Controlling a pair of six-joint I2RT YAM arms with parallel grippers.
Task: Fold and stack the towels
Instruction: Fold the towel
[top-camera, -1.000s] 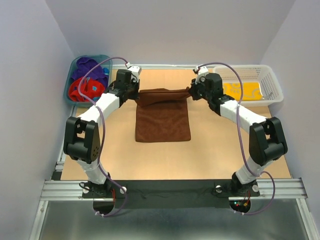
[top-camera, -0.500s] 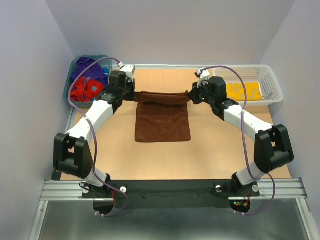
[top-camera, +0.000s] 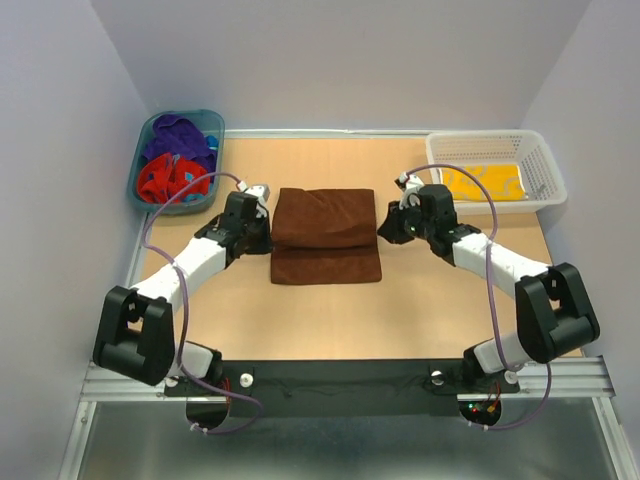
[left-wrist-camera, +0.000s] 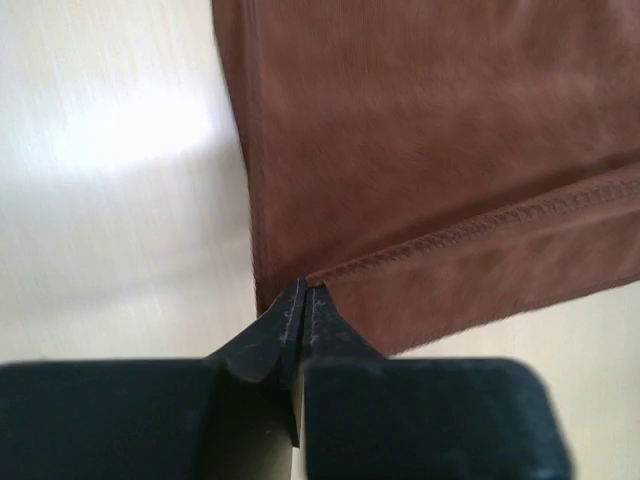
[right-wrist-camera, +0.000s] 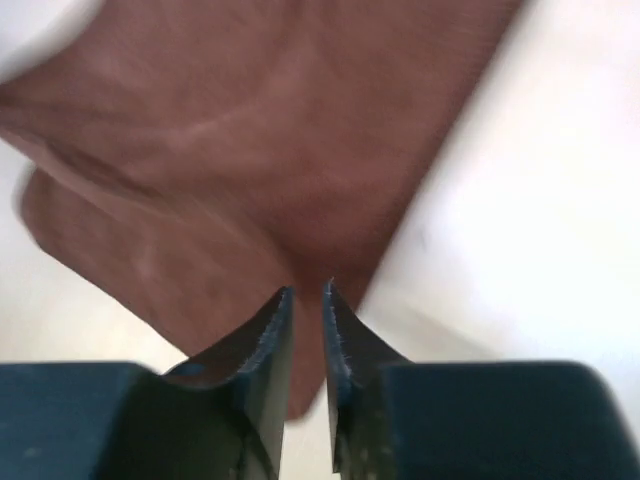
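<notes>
From above, only the left gripper's fingertips are tucked under the wrist housing; the right gripper's show at the towel's right edge, and both wrist views are soft with blur. The left wrist view cuts the brown towel (left-wrist-camera: 420, 150) off at the top and right. The right wrist view shows only one rumpled end of it (right-wrist-camera: 250, 150).

The left gripper (left-wrist-camera: 302, 292) has its fingers pressed together. Their tips sit right at the corner where the hem of the towel's upper layer ends. I cannot tell whether a sliver of cloth is caught between them. The right gripper (right-wrist-camera: 307, 292) has its fingers a narrow slit apart, with the tips at the towel's edge and nothing visibly clamped.

The brown towel (top-camera: 325, 222) lies flat on the tabletop (top-camera: 330, 310), midway between the left and right edges and nearer the far edge. It is folded over on itself, and a strip of the lower layer shows on the near side. The left gripper (top-camera: 262, 222) sits at its left edge and the right gripper (top-camera: 385, 228) at its right edge.

At the far left corner, a teal tub (top-camera: 133, 185) holds a bunched purple towel (top-camera: 175, 140) and a red towel with blue marks (top-camera: 165, 180), crumpled together so their shapes are unclear. At the far right corner, a white mesh basket (top-camera: 540, 165) holds a yellow towel (top-camera: 485, 182), partly screened by the mesh wall. The basket is near the right gripper.
</notes>
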